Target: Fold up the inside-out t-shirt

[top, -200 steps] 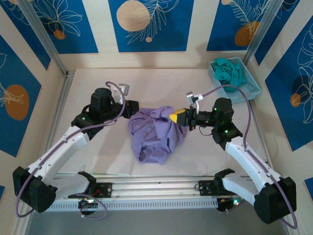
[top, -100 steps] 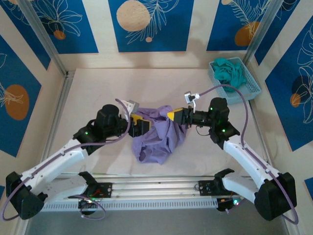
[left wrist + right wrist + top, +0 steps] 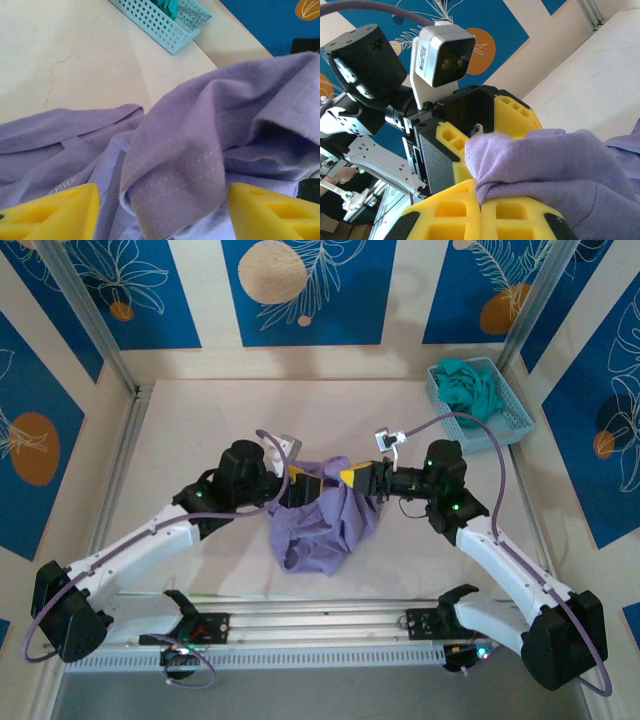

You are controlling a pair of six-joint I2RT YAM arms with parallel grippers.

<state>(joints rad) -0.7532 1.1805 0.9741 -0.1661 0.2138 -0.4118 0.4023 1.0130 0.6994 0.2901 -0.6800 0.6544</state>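
Note:
The inside-out t-shirt (image 3: 320,525) is a crumpled lavender heap at the table's middle, its top edge raised. My right gripper (image 3: 352,477) is shut on that raised edge, and the fabric bunches out from between its closed yellow fingertips (image 3: 480,200). My left gripper (image 3: 308,485) faces it from the left and is open. A hemmed fold of the shirt (image 3: 195,165) lies between its two yellow fingers (image 3: 50,212), touching neither. In the right wrist view, the left gripper (image 3: 480,132) sits just behind the pinched cloth (image 3: 545,155).
A light blue perforated basket (image 3: 505,405) holding a teal-green garment (image 3: 465,382) stands at the back right corner, and its side is seen again from the left wrist (image 3: 155,25). Metal rails run along the near edge (image 3: 320,625) and the left side.
My left arm has swung right to the shirt's raised edge and its gripper has opened. The right gripper has kept its hold and shifted slightly left and down.

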